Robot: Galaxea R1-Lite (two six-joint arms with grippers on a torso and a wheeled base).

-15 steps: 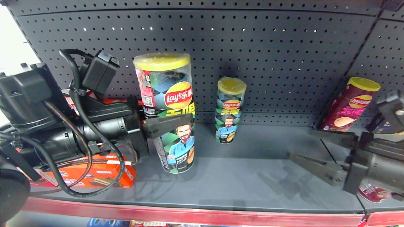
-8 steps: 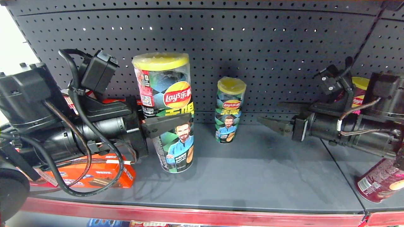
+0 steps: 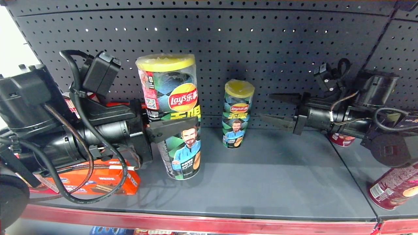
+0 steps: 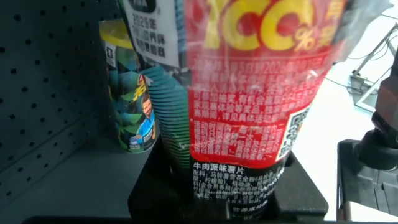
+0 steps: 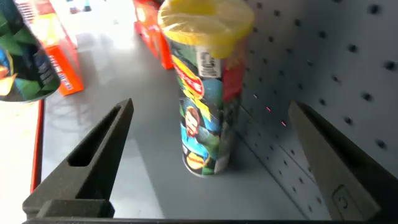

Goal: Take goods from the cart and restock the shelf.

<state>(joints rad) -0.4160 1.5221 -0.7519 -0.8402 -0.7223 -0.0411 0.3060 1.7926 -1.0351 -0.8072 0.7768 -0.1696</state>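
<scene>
Left hand (image 3: 178, 130) gripped tall yellow-lidded green chip canister (image 3: 169, 91), upright, dark grey shelf (image 3: 261, 182) beneath. Right hand (image 3: 266, 106) gaped open beside smaller matching canister (image 3: 238, 114).

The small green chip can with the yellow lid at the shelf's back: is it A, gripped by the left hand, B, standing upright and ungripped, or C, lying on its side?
B: the small green yellow-lidded chip can stands upright, clear of the open right hand.
</scene>
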